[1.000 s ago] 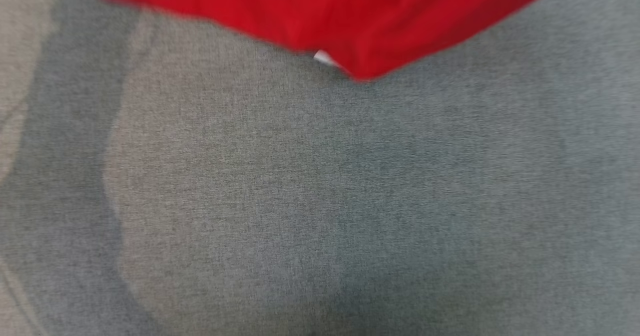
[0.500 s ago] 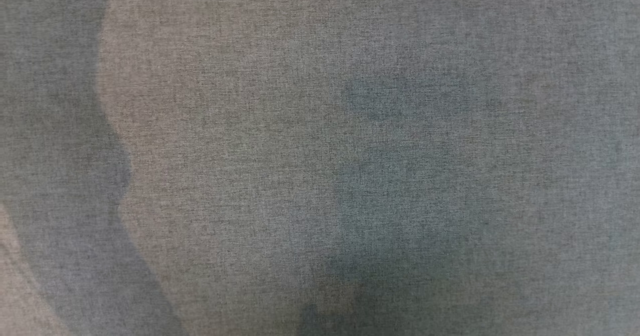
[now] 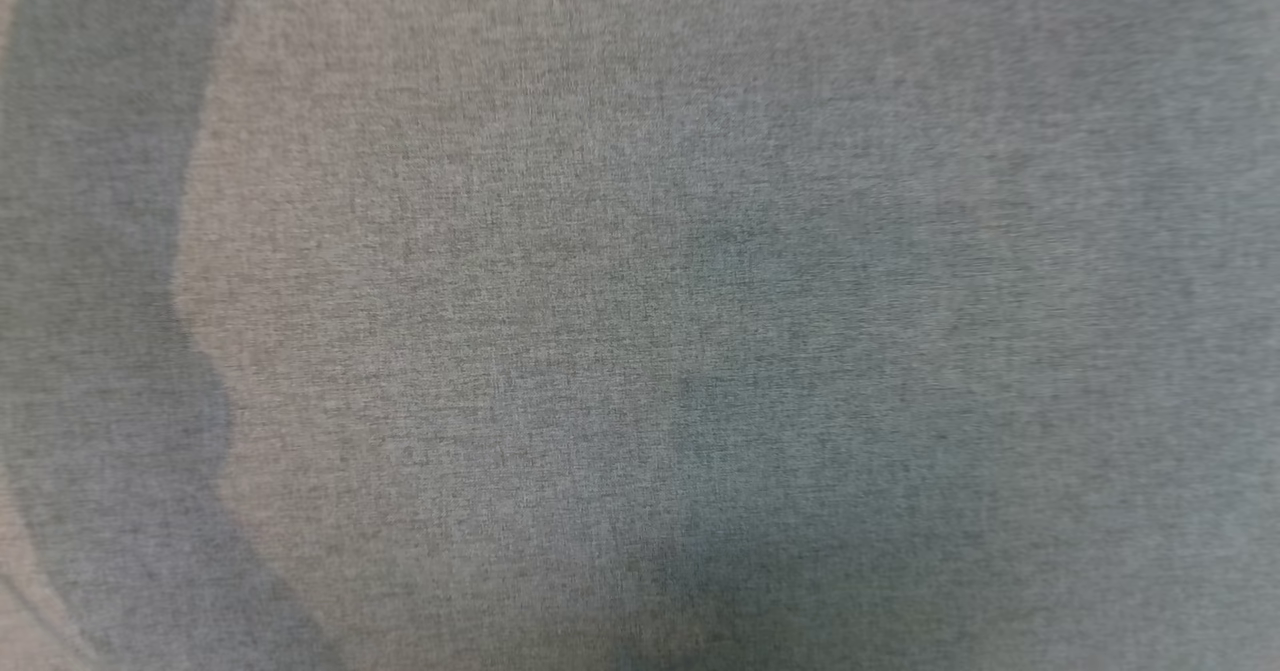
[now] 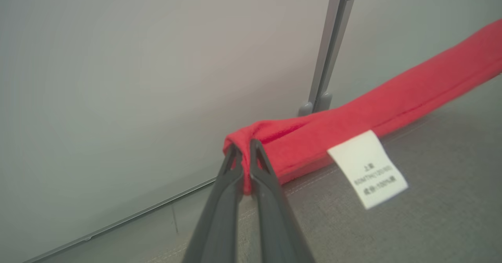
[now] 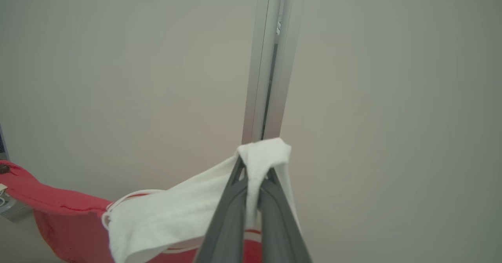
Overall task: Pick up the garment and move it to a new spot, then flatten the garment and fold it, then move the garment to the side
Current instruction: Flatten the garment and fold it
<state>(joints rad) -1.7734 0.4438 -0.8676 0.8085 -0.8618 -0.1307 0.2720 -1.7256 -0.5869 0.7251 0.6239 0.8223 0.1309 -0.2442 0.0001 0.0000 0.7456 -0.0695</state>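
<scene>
Grey fabric surface (image 3: 640, 311) now lies where a red hem crossed the head view's far edge a second ago, so the garment (image 4: 392, 102) seems lifted for its move, stretched from the left gripper (image 4: 243, 148), pinched on its red edge, to the right gripper (image 5: 255, 171), clamped on its white part, a metal post (image 5: 268, 59) close behind.

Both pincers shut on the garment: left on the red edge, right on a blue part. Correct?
One thing is off: the right pincer is shut on a white part of the garment, not a blue one, as the right wrist view shows. The left pincer is shut on the red edge, as you said.
</scene>
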